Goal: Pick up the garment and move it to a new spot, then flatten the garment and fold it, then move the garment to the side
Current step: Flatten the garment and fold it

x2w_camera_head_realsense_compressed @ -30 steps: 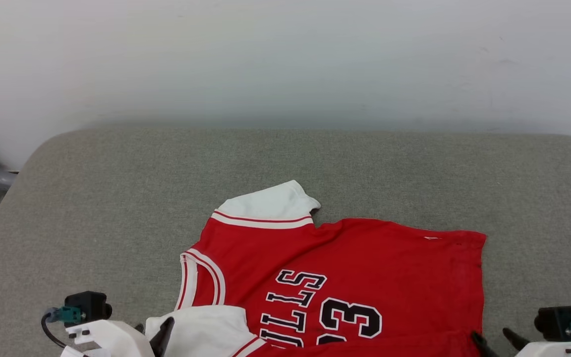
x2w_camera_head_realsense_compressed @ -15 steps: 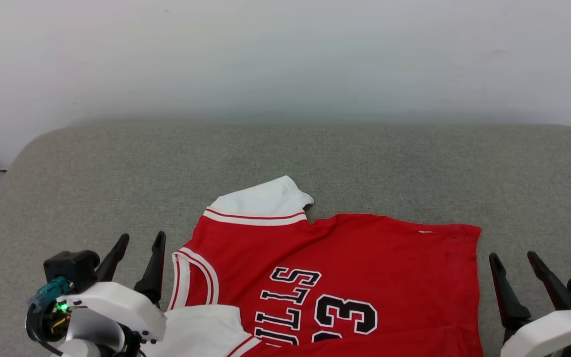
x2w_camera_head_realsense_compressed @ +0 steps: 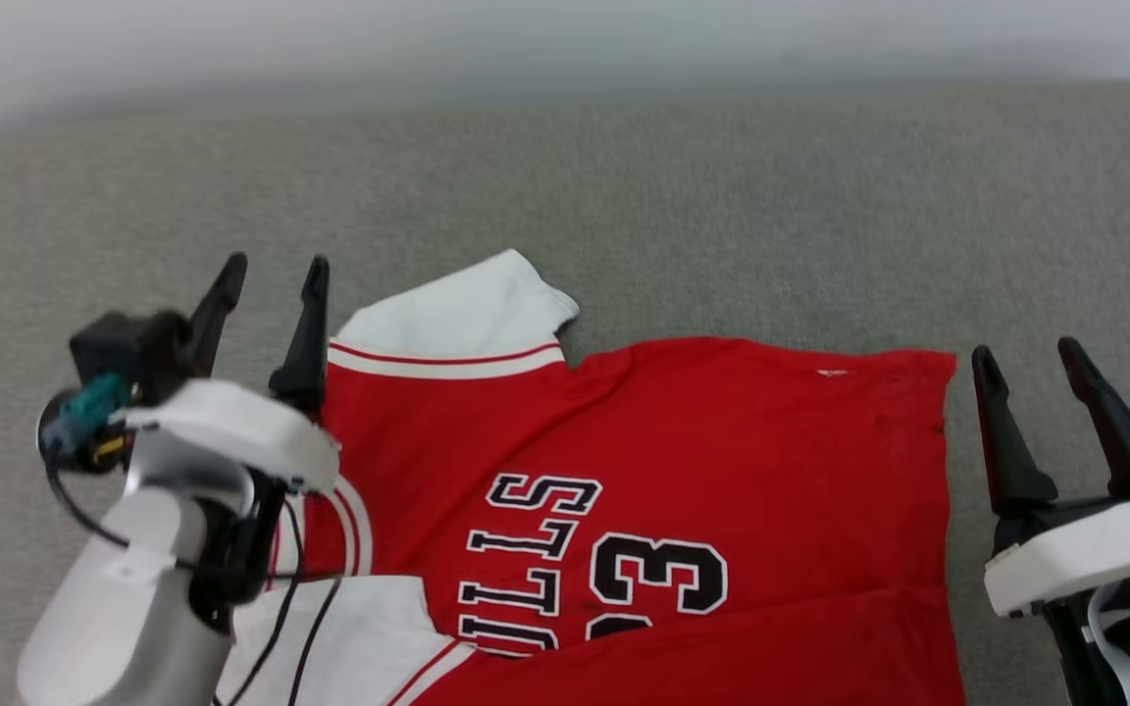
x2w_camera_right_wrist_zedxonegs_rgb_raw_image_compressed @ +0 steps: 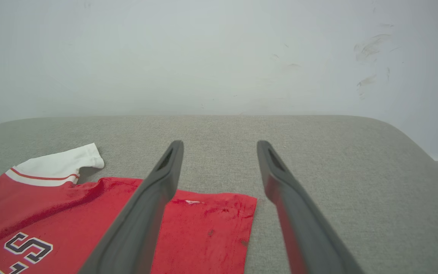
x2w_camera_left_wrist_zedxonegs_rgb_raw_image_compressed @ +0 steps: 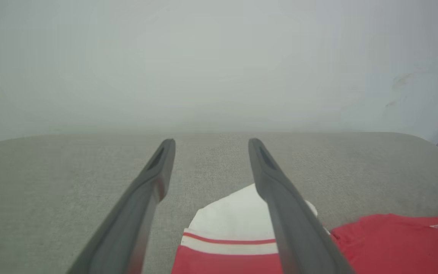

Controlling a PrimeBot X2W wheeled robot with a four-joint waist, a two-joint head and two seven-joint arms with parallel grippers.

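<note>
The garment (x2w_camera_head_realsense_compressed: 702, 461), a red jersey with white sleeves and dark lettering, lies spread flat on the grey cushion (x2w_camera_head_realsense_compressed: 722, 196), front up and sideways, its near part cut off by the frame. My left gripper (x2w_camera_head_realsense_compressed: 271, 275) hovers open at the jersey's left edge, beside the far white sleeve (x2w_camera_head_realsense_compressed: 457, 314); the left wrist view shows that sleeve (x2w_camera_left_wrist_zedxonegs_rgb_raw_image_compressed: 234, 220) below the open left gripper (x2w_camera_left_wrist_zedxonegs_rgb_raw_image_compressed: 209, 142). My right gripper (x2w_camera_head_realsense_compressed: 1026, 353) stands open just right of the hem; in the right wrist view the hem corner (x2w_camera_right_wrist_zedxonegs_rgb_raw_image_compressed: 242, 213) lies under the open right gripper (x2w_camera_right_wrist_zedxonegs_rgb_raw_image_compressed: 219, 144). Nothing is held.
The grey cushion reaches back to a pale wall (x2w_camera_right_wrist_zedxonegs_rgb_raw_image_compressed: 219, 49). Bare cushion (x2w_camera_right_wrist_zedxonegs_rgb_raw_image_compressed: 337, 171) lies beyond and to the right of the jersey. The cushion's rounded right corner (x2w_camera_right_wrist_zedxonegs_rgb_raw_image_compressed: 409, 140) shows in the right wrist view.
The head camera has tilted down, so the whole scene has shifted. Both grippers have risen into view and moved forward beside the jersey, open throughout. The jersey lies as before.
</note>
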